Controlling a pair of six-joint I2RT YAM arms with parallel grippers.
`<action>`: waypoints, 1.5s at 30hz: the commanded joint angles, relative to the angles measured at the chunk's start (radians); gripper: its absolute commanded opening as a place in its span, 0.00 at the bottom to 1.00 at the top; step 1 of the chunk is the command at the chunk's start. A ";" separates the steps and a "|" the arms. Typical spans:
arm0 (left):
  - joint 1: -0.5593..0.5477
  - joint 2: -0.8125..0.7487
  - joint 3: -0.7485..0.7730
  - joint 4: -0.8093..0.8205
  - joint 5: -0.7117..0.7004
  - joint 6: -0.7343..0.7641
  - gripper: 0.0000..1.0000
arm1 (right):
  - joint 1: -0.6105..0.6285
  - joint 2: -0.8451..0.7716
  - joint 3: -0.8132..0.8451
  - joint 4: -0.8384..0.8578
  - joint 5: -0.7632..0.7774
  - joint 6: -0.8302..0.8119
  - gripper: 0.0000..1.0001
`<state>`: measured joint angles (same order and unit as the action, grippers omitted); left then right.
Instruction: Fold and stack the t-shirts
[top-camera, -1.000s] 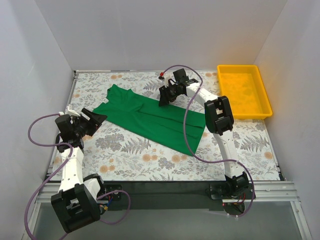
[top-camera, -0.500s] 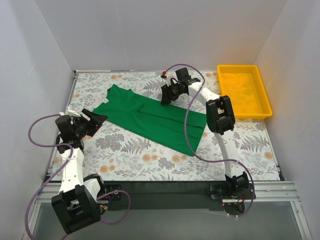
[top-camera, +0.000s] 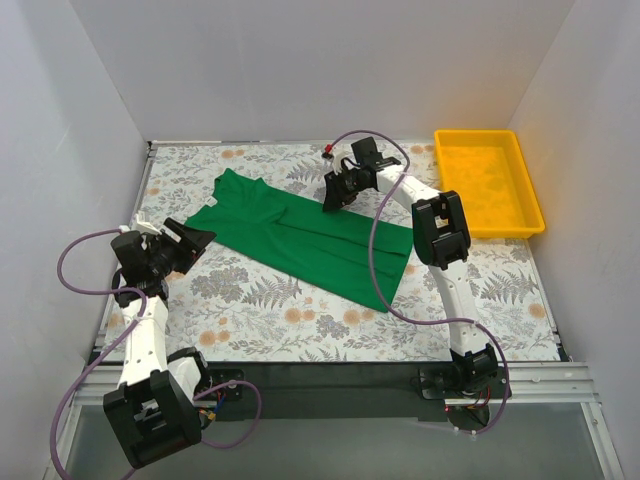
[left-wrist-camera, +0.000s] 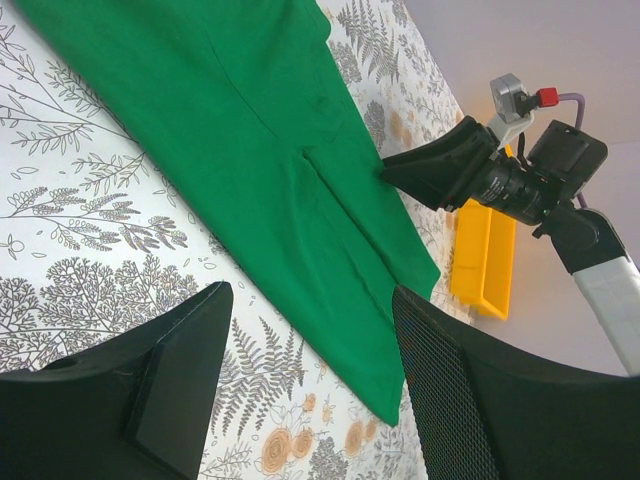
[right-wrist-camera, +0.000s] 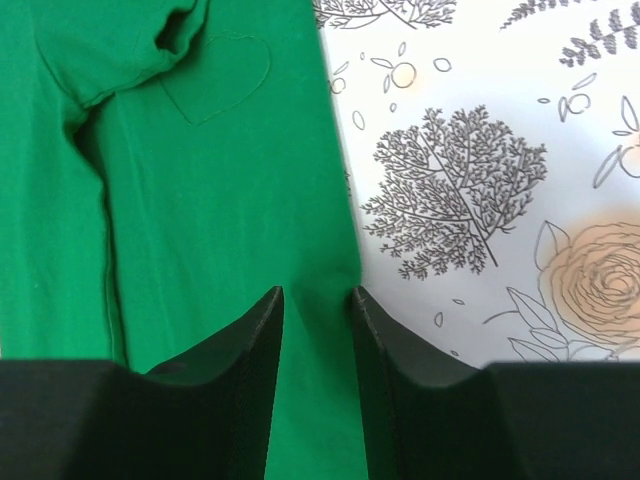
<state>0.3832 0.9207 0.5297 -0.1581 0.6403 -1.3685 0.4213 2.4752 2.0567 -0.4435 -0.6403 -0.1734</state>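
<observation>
The green t-shirt lies flat on the floral table, folded into a long strip running from far left to near right. It also shows in the left wrist view and the right wrist view. My right gripper is low over the shirt's far edge, its jaws a little apart with the cloth's edge between the tips. My left gripper is wide open and empty, just off the shirt's left tip.
A yellow plastic tray stands at the far right of the table and shows in the left wrist view. White walls close in the left, back and right sides. The right arm's cable loops over the shirt's right end.
My right gripper has shifted slightly to the right along the shirt's far edge. The left arm and the shirt have not visibly moved.
</observation>
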 joint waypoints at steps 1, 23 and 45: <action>0.000 -0.022 -0.010 -0.004 0.021 0.000 0.63 | 0.008 -0.006 0.011 -0.006 -0.039 0.003 0.38; -0.035 0.127 -0.014 0.060 0.064 -0.076 0.62 | -0.197 -0.037 0.001 0.026 0.110 0.158 0.01; -0.503 1.021 0.574 -0.125 -0.559 -0.492 0.47 | -0.208 -0.965 -0.866 0.185 0.152 -0.233 0.63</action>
<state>-0.1158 1.8290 0.9905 -0.1429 0.2497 -1.8351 0.2161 1.6104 1.2762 -0.3790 -0.5106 -0.3862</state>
